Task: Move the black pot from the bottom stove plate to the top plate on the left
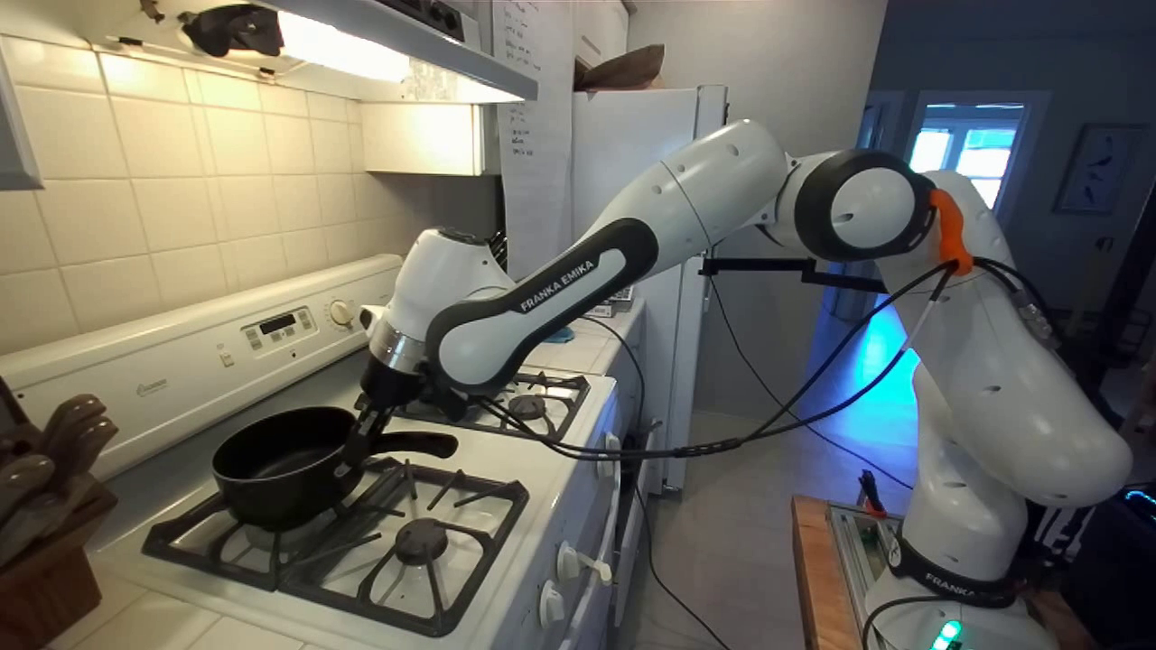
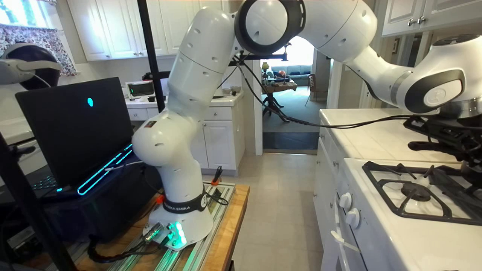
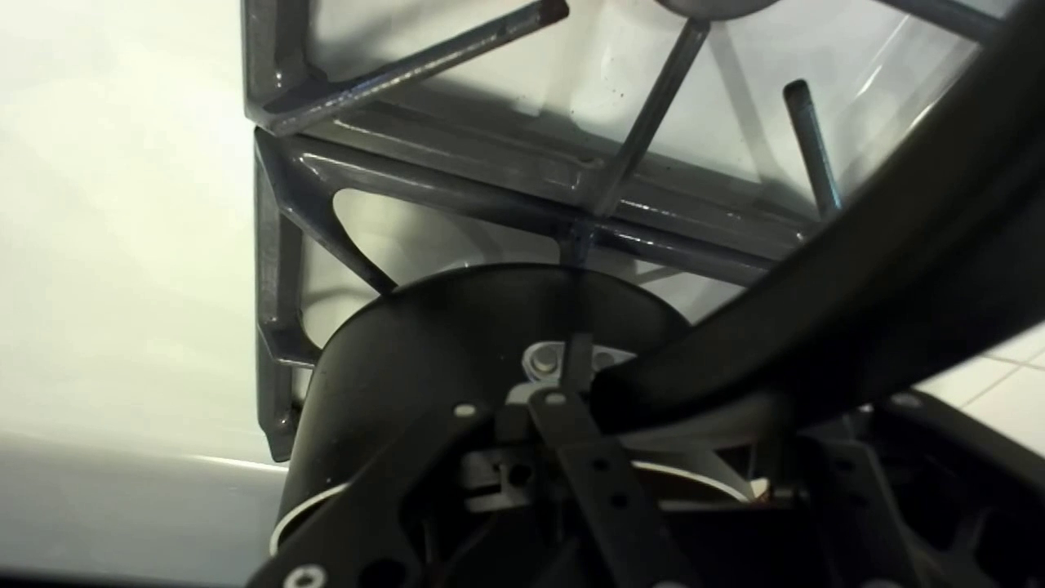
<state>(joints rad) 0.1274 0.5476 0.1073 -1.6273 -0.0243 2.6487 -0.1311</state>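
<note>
The black pot [image 1: 257, 492] is upright over the rear part of the black grate [image 1: 203, 552] nearest the knife block. I cannot tell whether it rests on it. Its black handle points toward the stove's front; the handle [image 2: 427, 146] also shows in an exterior view. My gripper [image 1: 352, 454] points down at the handle's base, against the pot's side. In the wrist view the pot's wall [image 3: 392, 392], rivet plate and handle lie at the gripper [image 3: 700, 429]. The handle hides part of the jaws, so I cannot tell if they are shut on it.
The front burner [image 1: 422, 542] on the same grate has nothing on it. Another grate [image 1: 542, 406] is farther along the stove. A knife block [image 1: 54, 533] stands near the pot. The control panel [image 1: 280, 329] runs behind. The range hood [image 1: 424, 45] hangs above. A cable droops from the arm.
</note>
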